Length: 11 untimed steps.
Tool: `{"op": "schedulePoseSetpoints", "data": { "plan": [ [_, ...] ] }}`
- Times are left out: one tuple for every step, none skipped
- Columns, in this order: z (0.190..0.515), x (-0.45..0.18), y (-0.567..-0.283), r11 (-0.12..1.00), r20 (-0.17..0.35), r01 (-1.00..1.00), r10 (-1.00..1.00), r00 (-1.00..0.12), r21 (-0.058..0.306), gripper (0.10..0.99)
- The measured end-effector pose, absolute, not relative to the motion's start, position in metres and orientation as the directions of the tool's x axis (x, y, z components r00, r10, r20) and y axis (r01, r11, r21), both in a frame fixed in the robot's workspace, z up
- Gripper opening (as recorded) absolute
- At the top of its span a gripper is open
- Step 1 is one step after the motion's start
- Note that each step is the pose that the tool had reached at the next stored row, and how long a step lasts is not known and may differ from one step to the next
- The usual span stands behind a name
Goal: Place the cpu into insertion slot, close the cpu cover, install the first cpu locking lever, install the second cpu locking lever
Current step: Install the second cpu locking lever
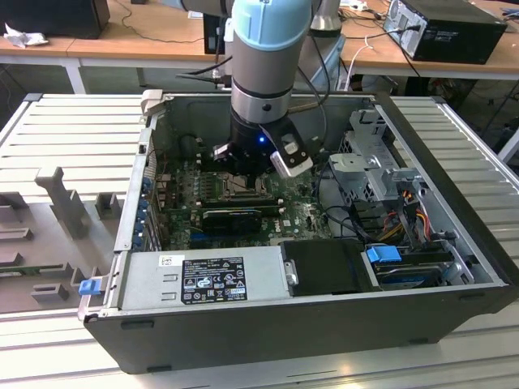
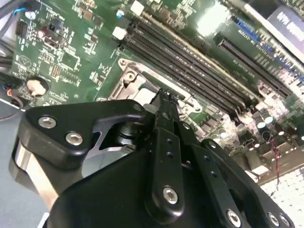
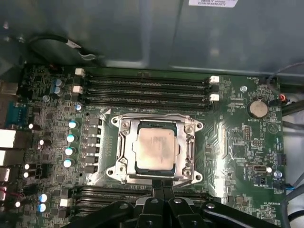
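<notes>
One chip, the cpu [image 3: 154,149], already sits flat in the insertion slot [image 3: 124,167] in the middle of the green motherboard [image 3: 237,147], so the first job looks done. Seen in the first wrist view, the cpu cover [image 3: 190,148] lies down around the chip like a shiny frame, with the chip's pale top showing through its big square window, so the cover looks closed too. I cannot tell from these pictures if the two locking levers are hooked down yet, so that part may be left to do. The hand [image 3: 162,186] is black, and its two fingers [image 3: 156,187] are pressed together with nothing between them. Its tip hangs just at the 6 o'clock edge of the slot in that view, very near the frame. In the exterior view the arm [image 1: 268,49] reaches down into the open computer case [image 1: 308,324], which lies on the bench [image 1: 73,130].
</notes>
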<state>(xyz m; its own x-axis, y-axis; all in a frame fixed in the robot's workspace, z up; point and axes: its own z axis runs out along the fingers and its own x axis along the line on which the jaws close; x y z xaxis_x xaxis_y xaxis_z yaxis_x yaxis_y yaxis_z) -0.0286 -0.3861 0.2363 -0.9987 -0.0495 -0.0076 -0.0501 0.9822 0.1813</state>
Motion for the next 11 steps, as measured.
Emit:
{"op": "schedulePoseSetpoints", "data": {
  "plan": [
    [0.235, -0.031, -0.386, 0.982, -0.008, -0.05, -0.049, -0.999, 0.182, 0.106],
    [0.235, -0.033, -0.387, 0.982, -0.008, -0.05, -0.05, -0.999, 0.182, 0.106],
    [0.233, -0.042, -0.387, 0.982, -0.008, -0.05, -0.05, -0.999, 0.182, 0.106],
    [0.229, -0.053, -0.387, 0.982, -0.008, -0.05, -0.05, -0.999, 0.182, 0.106],
    [0.225, -0.057, -0.387, 0.982, -0.008, -0.051, -0.051, -0.999, 0.182, 0.106],
    [0.222, -0.059, -0.387, 0.982, -0.008, -0.052, -0.051, -0.999, 0.182, 0.106],
    [0.22, -0.06, -0.387, 0.982, -0.007, -0.053, -0.052, -0.999, 0.182, 0.106],
    [0.218, -0.06, -0.387, 0.982, -0.007, -0.054, -0.053, -0.999, 0.182, 0.106],
    [0.216, -0.061, -0.387, 0.982, -0.007, -0.056, -0.056, -0.998, 0.182, 0.106],
    [0.214, -0.061, -0.387, 0.982, -0.007, -0.059, -0.059, -0.998, 0.182, 0.106],
    [0.212, -0.061, -0.388, 0.98, -0.008, -0.063, -0.062, -0.998, 0.189, 0.106]
  ]
}}
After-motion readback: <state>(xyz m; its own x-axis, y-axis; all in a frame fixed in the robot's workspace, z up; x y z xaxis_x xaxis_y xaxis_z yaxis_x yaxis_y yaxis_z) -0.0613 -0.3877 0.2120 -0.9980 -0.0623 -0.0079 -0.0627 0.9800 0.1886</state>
